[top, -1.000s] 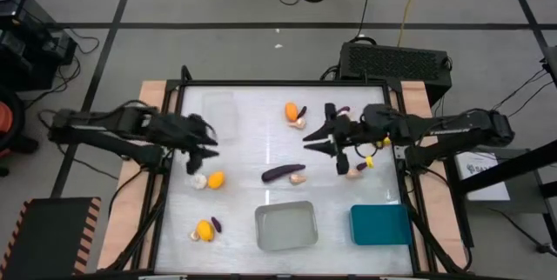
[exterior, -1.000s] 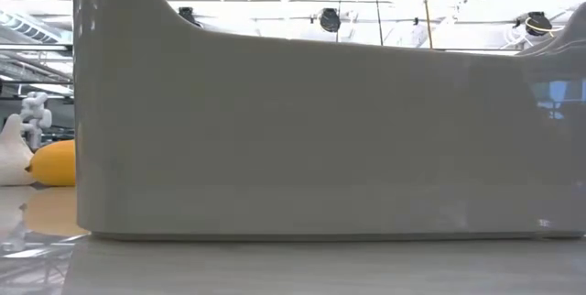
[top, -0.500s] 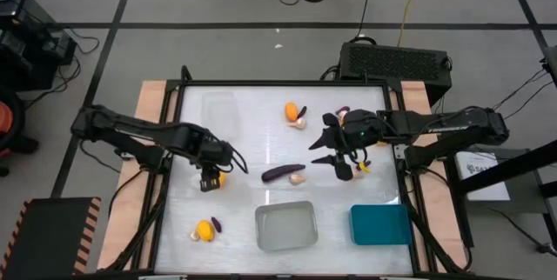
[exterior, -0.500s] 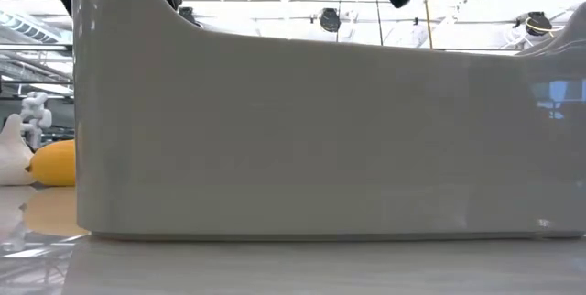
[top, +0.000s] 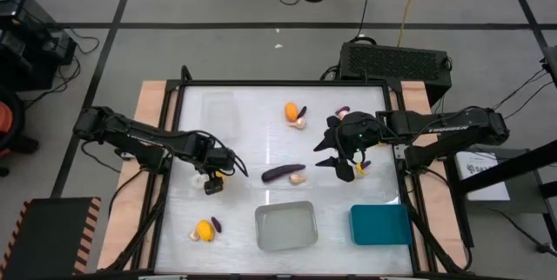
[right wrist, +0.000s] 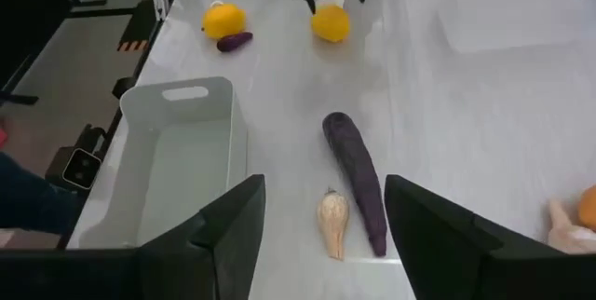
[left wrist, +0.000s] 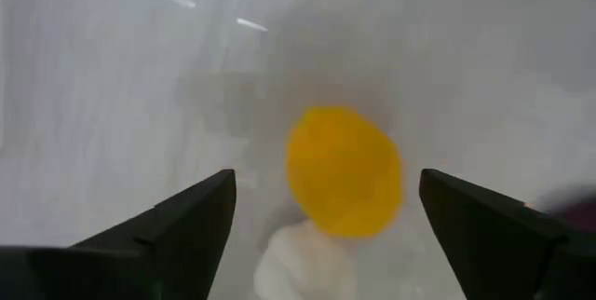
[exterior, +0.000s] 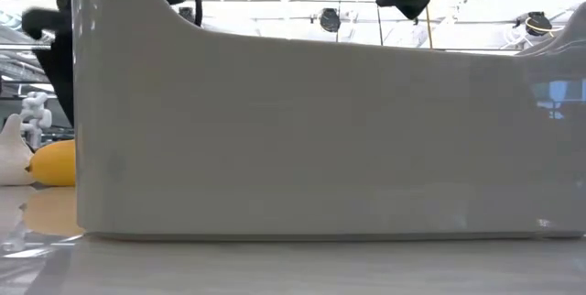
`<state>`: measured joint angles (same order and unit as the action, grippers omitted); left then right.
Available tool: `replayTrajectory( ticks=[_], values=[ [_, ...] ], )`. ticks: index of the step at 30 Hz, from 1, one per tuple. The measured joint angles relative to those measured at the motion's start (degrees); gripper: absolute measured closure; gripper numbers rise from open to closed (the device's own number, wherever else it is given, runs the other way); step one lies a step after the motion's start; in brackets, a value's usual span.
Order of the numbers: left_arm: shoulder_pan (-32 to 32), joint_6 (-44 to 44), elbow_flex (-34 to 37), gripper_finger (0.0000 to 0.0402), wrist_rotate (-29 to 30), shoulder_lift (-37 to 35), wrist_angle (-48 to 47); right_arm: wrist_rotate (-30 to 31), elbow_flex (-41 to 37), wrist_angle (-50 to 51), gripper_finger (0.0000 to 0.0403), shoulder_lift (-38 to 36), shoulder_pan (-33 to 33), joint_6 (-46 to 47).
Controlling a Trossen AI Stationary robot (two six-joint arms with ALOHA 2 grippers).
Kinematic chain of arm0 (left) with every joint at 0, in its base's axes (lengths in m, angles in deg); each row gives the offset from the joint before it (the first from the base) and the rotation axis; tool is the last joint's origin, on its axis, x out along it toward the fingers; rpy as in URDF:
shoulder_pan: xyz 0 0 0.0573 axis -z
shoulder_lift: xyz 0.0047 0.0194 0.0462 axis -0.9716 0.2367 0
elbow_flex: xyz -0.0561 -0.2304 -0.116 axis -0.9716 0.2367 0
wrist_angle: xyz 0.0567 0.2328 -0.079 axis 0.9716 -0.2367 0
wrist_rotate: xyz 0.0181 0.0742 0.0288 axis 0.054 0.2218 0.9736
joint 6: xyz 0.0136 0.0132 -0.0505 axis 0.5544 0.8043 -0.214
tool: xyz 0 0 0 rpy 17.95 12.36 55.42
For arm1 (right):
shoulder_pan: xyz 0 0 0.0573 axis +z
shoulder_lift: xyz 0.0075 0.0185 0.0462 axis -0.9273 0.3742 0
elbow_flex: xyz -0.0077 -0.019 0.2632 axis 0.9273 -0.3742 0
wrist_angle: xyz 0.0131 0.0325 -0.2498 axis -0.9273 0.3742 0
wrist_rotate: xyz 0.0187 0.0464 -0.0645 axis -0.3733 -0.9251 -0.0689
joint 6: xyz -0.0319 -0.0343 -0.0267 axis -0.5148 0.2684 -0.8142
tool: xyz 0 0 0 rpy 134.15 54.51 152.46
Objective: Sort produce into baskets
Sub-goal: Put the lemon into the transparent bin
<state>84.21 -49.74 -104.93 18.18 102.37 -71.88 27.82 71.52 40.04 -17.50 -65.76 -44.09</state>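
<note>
My left gripper (left wrist: 326,184) is open and points down, one finger on each side of an orange-yellow piece (left wrist: 343,170). That piece lies on the table against a cream bulb (left wrist: 298,263). In the high view this gripper (top: 213,184) covers the piece, and the bulb (top: 199,178) shows beside it. My right gripper (right wrist: 323,188) is open above the table, a little to the right of a long purple eggplant (right wrist: 358,184) and a garlic bulb (right wrist: 332,221). The grey bin (top: 285,225), the teal bin (top: 380,224) and the clear bin (top: 219,106) stand on the table.
More produce lies at the far middle (top: 294,115) and near left (top: 205,229). A small eggplant (top: 342,110) and a yellow bit (top: 364,165) lie by my right arm. The grey bin's wall (exterior: 320,130) fills the low view. A black vented box (top: 396,58) stands behind the table.
My left gripper has gone toward the table's near edge and a little right, coming down over the orange-yellow piece and the bulb. My right gripper has gone toward the near edge and turned, and now stands right of the long eggplant.
</note>
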Motion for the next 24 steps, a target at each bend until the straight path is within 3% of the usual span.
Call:
replayTrajectory(
  ticks=[8, 18, 24],
  values=[
    [0.6, -2.4, 6.6, 0.0051, 1.7, 0.0, 9.9, 0.0, 0.0, 0.0, 0.0189, 0.0, 0.0, 0.0],
    [1.2, -2.6, 10.5, 0.0053, -1.7, 0.0, 11.9, 1.7, 0.0, 0.0, 0.0189, 0.0, 0.0, 0.0],
    [1.2, -2.6, 10.5, 0.0101, -2.1, 0.0, 12.2, 3.5, -0.1, 0.0, 0.0189, 0.0, 0.0, -0.2]
  ],
)
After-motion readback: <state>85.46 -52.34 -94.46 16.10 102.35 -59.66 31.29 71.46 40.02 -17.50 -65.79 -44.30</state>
